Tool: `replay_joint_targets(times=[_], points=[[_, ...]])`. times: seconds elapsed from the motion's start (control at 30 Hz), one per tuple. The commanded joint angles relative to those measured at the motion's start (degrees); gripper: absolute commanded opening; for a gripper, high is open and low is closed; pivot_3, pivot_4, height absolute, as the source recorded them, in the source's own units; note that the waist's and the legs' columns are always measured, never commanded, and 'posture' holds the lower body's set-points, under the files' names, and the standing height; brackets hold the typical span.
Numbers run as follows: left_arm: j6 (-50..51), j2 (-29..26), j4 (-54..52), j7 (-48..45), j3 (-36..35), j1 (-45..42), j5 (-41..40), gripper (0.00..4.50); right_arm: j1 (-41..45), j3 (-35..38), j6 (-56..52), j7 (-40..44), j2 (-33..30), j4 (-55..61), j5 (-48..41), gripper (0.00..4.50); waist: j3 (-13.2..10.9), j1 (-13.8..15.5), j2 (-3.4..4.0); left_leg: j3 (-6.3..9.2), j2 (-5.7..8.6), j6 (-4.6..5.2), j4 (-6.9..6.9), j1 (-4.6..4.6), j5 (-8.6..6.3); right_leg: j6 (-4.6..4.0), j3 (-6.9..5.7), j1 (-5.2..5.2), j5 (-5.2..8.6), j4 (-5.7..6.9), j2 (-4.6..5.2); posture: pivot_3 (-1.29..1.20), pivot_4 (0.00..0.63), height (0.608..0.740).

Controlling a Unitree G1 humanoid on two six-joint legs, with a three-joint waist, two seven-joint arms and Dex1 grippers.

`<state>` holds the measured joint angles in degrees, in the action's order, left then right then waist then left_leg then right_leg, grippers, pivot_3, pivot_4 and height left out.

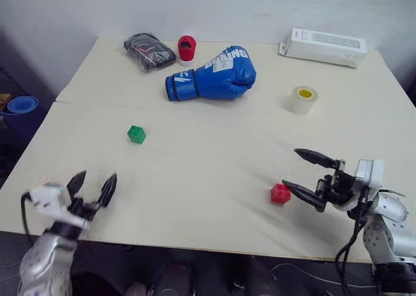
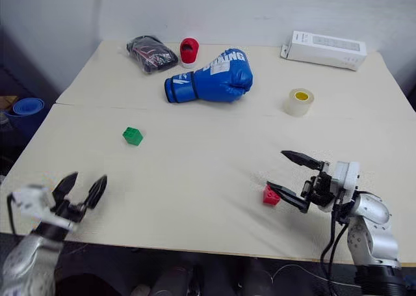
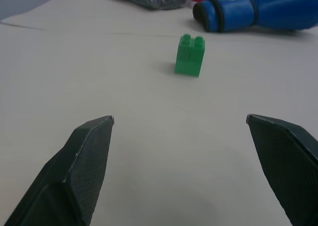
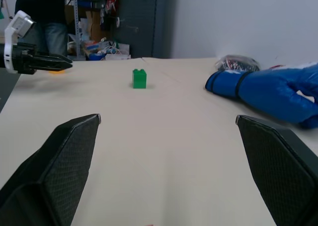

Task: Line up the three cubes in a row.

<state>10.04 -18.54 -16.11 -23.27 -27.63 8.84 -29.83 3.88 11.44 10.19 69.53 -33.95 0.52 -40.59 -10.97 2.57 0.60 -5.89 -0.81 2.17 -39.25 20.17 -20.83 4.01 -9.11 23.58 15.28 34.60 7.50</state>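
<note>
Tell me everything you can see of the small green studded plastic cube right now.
The small green studded plastic cube looks like glossy moulded plastic, with round studs on top and a faint vertical seam down its face. It stands upright and alone on the cream table, on the robot's left half, nearer than the blue boxing glove. Nothing touches it; both grippers are well away.

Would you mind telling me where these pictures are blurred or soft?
Left eye view: the left hand is smeared by motion, while the small green studded plastic cube stays crisp. Left wrist view: the blue padded boxing glove is soft. Right wrist view: the background shelves look hazy.
</note>
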Motion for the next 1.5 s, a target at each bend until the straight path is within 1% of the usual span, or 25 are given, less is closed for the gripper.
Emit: replay_joint_targets(times=[0.03, 0.17, 0.23, 0.27, 0.4, 0.57, 0.67, 0.73, 0.83, 0.93, 1.0, 1.1, 1.23, 1.3, 1.37, 1.43, 1.5], points=[[1.2, -2.2, 5.8, 2.8, 2.6, -8.1, 3.3, 4.50, -0.5, 1.5, 1.4, -1.3, 0.7, 3.3, 1.6, 4.47, 0.0, 0.0, 0.04, -0.04, 0.01, 0.00, 0.01, -0.01, 0.00, 0.01, 0.00, -0.01, 0.00, 0.03, -0.02, 0.00, 0.150, 0.740], [1.1, -3.2, 18.1, 6.9, 7.0, -23.3, 9.1, 4.50, -1.3, 0.8, 2.9, -2.3, 2.3, 4.7, 3.8, 4.47, 0.0, 0.0, -0.09, -0.12, 0.09, 0.07, 0.00, 0.02, 0.07, 0.07, -0.03, -0.03, -0.04, 0.18, -0.12, 0.00, 0.150, 0.740], [1.3, -3.6, 22.7, 8.6, 8.0, -27.7, 11.2, 4.50, -1.7, 0.7, 3.1, -3.4, 3.3, 5.5, 4.4, 4.47, 0.1, 0.0, -0.21, -0.11, 0.10, 0.08, 0.00, 0.06, 0.16, 0.11, -0.05, -0.02, -0.06, 0.16, -0.16, 0.00, 0.150, 0.740], [1.4, -3.7, 24.7, 8.0, 8.8, -29.6, 11.5, 4.50, -2.2, 0.5, 3.1, -4.1, 3.9, 6.3, 4.9, 4.47, 0.1, -0.1, -0.20, -0.11, 0.11, 0.08, 0.00, 0.06, 0.16, 0.12, -0.05, -0.03, -0.07, 0.17, -0.15, 0.00, 0.150, 0.740], [2.2, -3.6, 28.2, 4.9, 11.2, -32.4, 11.8, 4.50, -3.7, -0.1, 2.6, -6.4, 4.9, 9.7, 6.1, 4.47, 0.1, -1.2, -0.23, -0.17, 0.14, 0.09, 0.01, 0.04, 0.16, 0.15, 0.01, -0.03, -0.08, 0.12, -0.12, 0.00, 0.150, 0.740], [2.4, -4.4, 30.1, 5.1, 12.4, -32.7, 13.6, 4.50, -4.8, -0.1, 1.9, -8.8, 5.3, 12.4, 6.7, 4.47, 0.0, -1.4, -0.25, -0.16, 0.11, 0.03, 0.01, 0.01, 0.22, 0.14, 0.01, -0.03, -0.08, 0.16, -0.15, 0.00, 0.150, 0.740], [0.5, -3.7, 30.1, 4.4, 11.8, -32.5, 12.9, 3.90, -5.7, 0.0, 1.6, -9.6, 5.4, 13.5, 6.7, 4.50, 0.0, -1.2, -0.25, -0.13, 0.11, 0.00, 0.01, 0.00, 0.27, 0.14, 0.01, -0.02, -0.08, 0.23, -0.11, 0.00, 0.150, 0.740], [0.9, -3.3, 29.5, 2.9, 11.4, -31.9, 11.5, 3.29, -6.2, 0.0, 1.7, -9.6, 5.4, 13.8, 6.7, 4.50, 0.0, -1.2, -0.25, -0.12, 0.11, 0.00, 0.01, -0.01, 0.27, 0.14, 0.01, -0.02, -0.08, 0.22, -0.09, 0.00, 0.150, 0.740], [0.1, -4.0, 30.2, 3.6, 11.0, -30.3, 12.8, 2.36, -6.7, 0.4, 1.7, -9.6, 5.6, 14.0, 6.1, 4.50, 0.0, -1.2, -0.25, -0.12, 0.12, 0.01, 0.01, 0.01, 0.26, 0.14, 0.01, -0.03, -0.08, 0.19, -0.08, 0.00, 0.150, 0.740], [0.2, -4.2, 30.1, 1.5, 11.3, -29.4, 11.9, 1.48, -7.1, 0.6, 2.0, -9.3, 5.5, 13.6, 6.0, 4.50, 0.0, -1.2, -0.25, -0.11, 0.12, 0.01, 0.02, 0.01, 0.26, 0.14, 0.00, -0.03, -0.08, 0.18, -0.08, 0.00, 0.150, 0.740], [0.0, -3.9, 29.1, -1.4, 11.6, -29.4, 10.0, 1.48, -7.3, 1.0, 2.5, -8.6, 5.3, 12.8, 6.0, 4.50, 0.0, -1.2, -0.25, -0.12, 0.12, 0.01, 0.02, 0.00, 0.27, 0.14, 0.00, -0.03, -0.08, 0.19, -0.08, 0.00, 0.150, 0.740], [-0.5, -3.5, 25.6, -8.9, 13.0, -29.9, 6.1, 1.48, -7.6, 2.0, 2.9, -8.1, 4.7, 12.0, 6.1, 4.50, 0.0, -1.1, -0.26, -0.11, 0.13, 0.02, 0.02, 0.01, 0.27, 0.14, 0.00, -0.03, -0.08, 0.18, -0.06, 0.00, 0.150, 0.740], [-2.3, -6.3, 19.4, -26.8, 23.7, -30.8, 5.9, 1.48, -9.4, 5.2, 3.1, -7.6, 3.0, 11.8, 5.7, 4.50, 0.0, -1.0, -0.26, -0.10, 0.16, 0.03, 0.02, 0.04, 0.26, 0.14, -0.03, -0.03, -0.08, 0.15, -0.07, 0.00, 0.150, 0.740], [-1.0, -7.7, 17.6, -33.7, 29.5, -32.1, 6.5, 1.48, -11.2, 6.9, 3.1, -7.1, 2.1, 12.3, 5.3, 4.50, 0.0, -1.0, -0.26, -0.10, 0.21, 0.03, 0.01, 0.04, 0.26, 0.14, -0.03, -0.04, -0.08, 0.15, -0.06, 0.00, 0.150, 0.740], [-0.8, -7.6, 16.9, -38.5, 35.4, -34.2, 8.4, 1.48, -14.1, 9.0, 2.9, -6.3, 1.0, 13.7, 4.5, 4.50, 0.0, -1.0, -0.26, -0.12, 0.21, 0.04, 0.01, 0.02, 0.27, 0.14, -0.01, -0.08, -0.08, 0.14, -0.09, 0.00, 0.150, 0.740], [-3.7, -5.2, 20.5, -41.5, 41.1, -37.6, 11.9, 1.48, -18.8, 11.5, 2.8, -4.1, -0.5, 15.1, 3.7, 4.50, 0.0, -1.0, -0.22, -0.13, 0.19, 0.04, 0.01, 0.01, 0.27, 0.14, 0.00, -0.08, -0.08, 0.16, -0.13, 0.00, 0.150, 0.740], [-5.7, -3.5, 24.3, -43.4, 44.3, -39.6, 14.2, 1.48, -22.2, 12.6, 2.7, -2.5, -1.7, 16.4, 3.8, 4.50, 0.0, -0.9, -0.19, -0.13, 0.20, 0.05, 0.01, 0.01, 0.28, 0.14, 0.00, -0.08, -0.08, 0.16, -0.16, 0.00, 0.150, 0.740]])
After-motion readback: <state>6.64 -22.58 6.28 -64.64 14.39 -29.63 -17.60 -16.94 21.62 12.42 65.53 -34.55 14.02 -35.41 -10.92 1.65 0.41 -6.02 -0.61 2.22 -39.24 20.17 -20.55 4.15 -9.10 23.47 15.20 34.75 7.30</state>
